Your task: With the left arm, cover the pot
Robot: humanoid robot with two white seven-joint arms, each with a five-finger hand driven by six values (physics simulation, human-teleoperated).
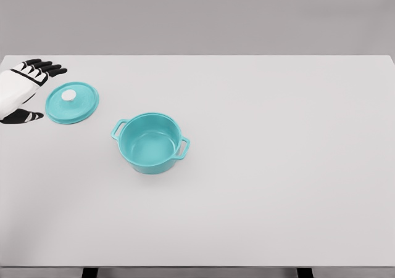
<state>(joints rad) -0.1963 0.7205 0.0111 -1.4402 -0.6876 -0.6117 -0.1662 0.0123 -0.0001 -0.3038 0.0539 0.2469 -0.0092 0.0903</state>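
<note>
Teal round lid (71, 103) lies on the white bench (278, 167), left of the open teal pot (150, 143); left hand (21, 90), fingers (48, 68) spread, holds nothing.

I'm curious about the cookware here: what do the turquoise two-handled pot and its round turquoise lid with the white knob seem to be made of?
The turquoise two-handled pot looks like enamelled metal or glazed ceramic: even colour, soft sheen, thick rim. The round turquoise lid matches it; its white knob could be plastic or ceramic. A simulator's render leaves this open.
</note>
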